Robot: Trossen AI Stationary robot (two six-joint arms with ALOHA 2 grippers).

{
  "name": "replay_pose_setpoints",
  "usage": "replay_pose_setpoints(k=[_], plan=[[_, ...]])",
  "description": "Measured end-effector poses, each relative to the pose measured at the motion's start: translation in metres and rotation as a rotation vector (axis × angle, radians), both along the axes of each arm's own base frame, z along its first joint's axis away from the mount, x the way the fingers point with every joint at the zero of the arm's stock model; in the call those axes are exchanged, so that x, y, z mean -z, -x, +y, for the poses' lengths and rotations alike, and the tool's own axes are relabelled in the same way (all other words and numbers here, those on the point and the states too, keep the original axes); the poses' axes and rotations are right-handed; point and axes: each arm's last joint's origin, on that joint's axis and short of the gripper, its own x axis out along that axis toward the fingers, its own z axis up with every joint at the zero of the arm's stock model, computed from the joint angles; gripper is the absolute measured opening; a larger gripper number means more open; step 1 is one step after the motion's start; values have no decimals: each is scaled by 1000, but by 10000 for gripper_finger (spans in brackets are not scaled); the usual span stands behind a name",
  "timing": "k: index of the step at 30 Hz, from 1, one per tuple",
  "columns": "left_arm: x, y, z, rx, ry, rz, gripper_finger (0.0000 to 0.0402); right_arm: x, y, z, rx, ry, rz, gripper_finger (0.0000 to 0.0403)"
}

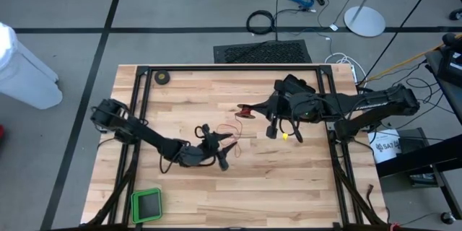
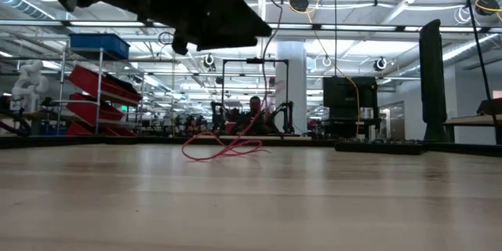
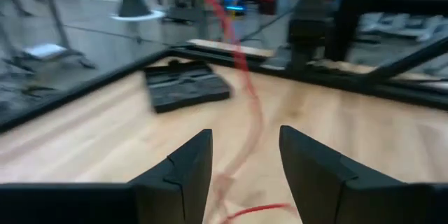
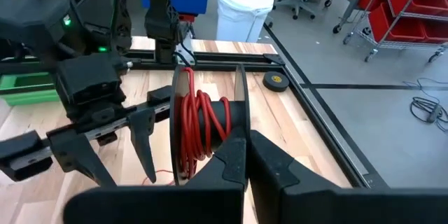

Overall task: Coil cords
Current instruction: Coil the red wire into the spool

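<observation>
A thin red wire [image 1: 229, 128] lies in loose loops [image 2: 227, 149] on the wooden table and rises to a small black reel [image 1: 246, 110]. Several turns of the wire are wound on the reel [image 4: 210, 122]. My right gripper [image 1: 253, 110] is shut on the reel above the table's middle. My left gripper [image 1: 227, 151] hovers open and well above the loops, just nearer than the reel. In the left wrist view the wire [image 3: 245, 91] runs through the gap between its fingers [image 3: 245, 147]; no touch shows. My right gripper pinches the reel by the rim of one flange [image 4: 241, 122] between its two fingertips. The fingers reach roughly level from the table's right. The reel is lifted clear of the table and stands on edge, with the wire hanging slack from it down to the loops.
A black tape roll [image 1: 163, 77] lies at the far left corner and a green tray [image 1: 146, 204] at the near left. Black frame rails [image 1: 231, 67] run along the table's edges. A black mat [image 1: 263, 52] sits beyond the far edge.
</observation>
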Motion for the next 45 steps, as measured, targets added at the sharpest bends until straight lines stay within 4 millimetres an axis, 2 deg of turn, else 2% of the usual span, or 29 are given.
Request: replay_pose_setpoints(k=[7,18,41,45], plan=[[7,-2,-1,-1,-38,27,173,0,0,0,1,1,-2,0],[3,-4,-1,75,-100,28,167,-1,0,0,1,0,-8,0],[3,-8,10,69,-119,35,55,-1,0,0,0,0,-7,0],[3,-10,12,158,-104,36,45,-1,0,0,0,0,-7,0]])
